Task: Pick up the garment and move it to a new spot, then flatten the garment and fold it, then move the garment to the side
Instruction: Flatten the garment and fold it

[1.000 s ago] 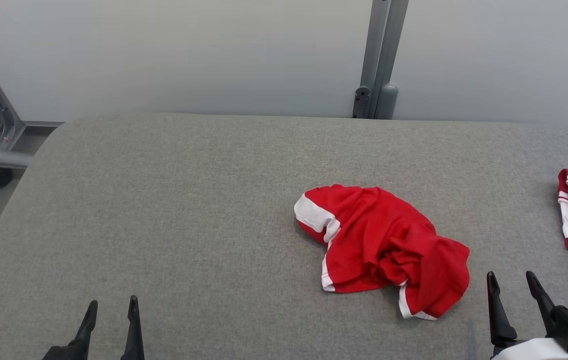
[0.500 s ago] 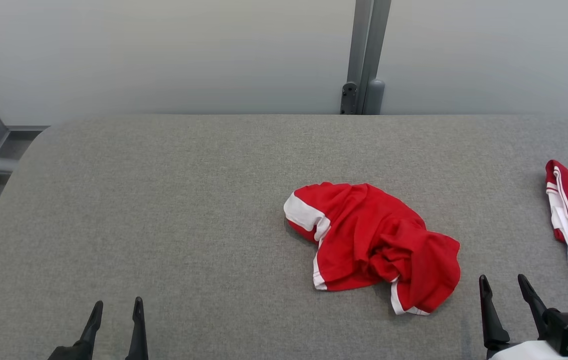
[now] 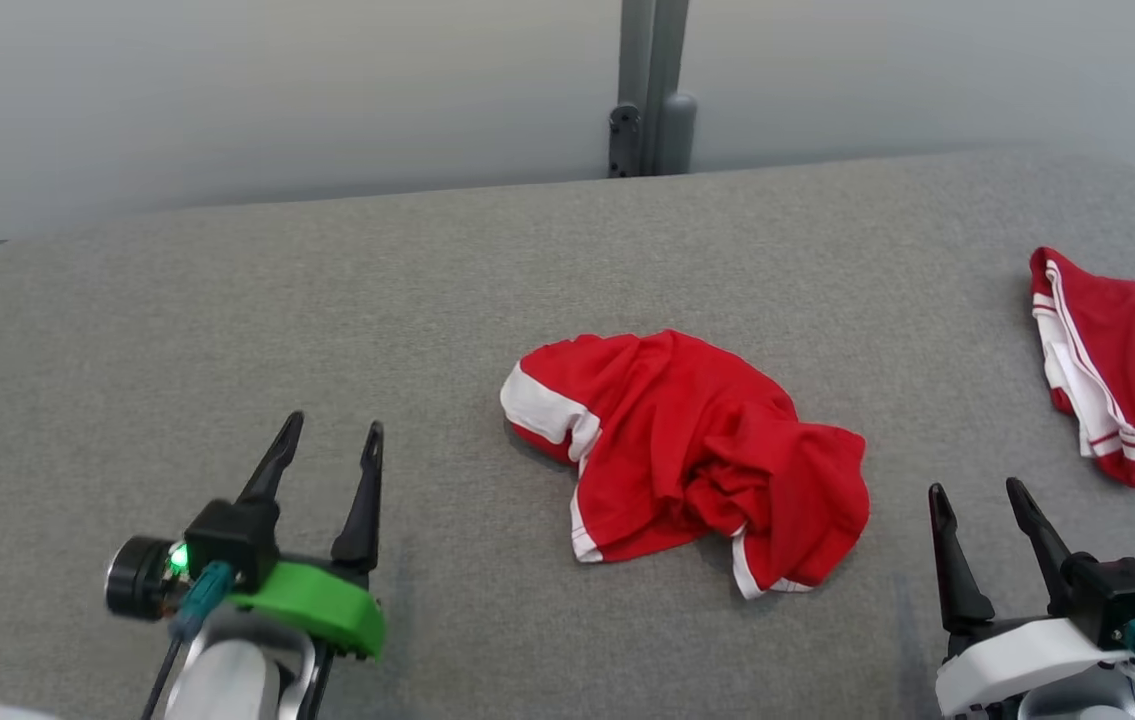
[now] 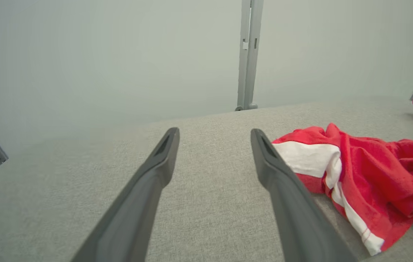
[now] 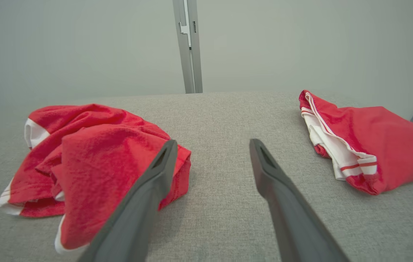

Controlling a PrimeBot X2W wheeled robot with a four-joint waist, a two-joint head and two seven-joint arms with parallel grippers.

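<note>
A crumpled red garment (image 3: 692,455) with white bands lies in a heap on the grey padded table (image 3: 227,300), a little right of centre. It also appears as the garment (image 4: 366,171) at the right of the left wrist view and the garment (image 5: 93,160) at the left of the right wrist view. My left gripper (image 3: 330,428) hovers open to the garment's left, its fingers apart with nothing between them. My right gripper (image 3: 979,492) stands open just right of the heap, also empty. Neither touches the cloth.
A second red garment (image 3: 1117,360) with white stripes lies folded at the table's right edge, also the folded garment (image 5: 359,142). A grey upright post (image 3: 652,90) stands behind the table's far edge against a pale wall. Bare grey surface stretches to the left.
The camera has shifted, so the whole picture moved left and tilted. My left gripper has risen further into view, closer to the garment. Both grippers stay open.
</note>
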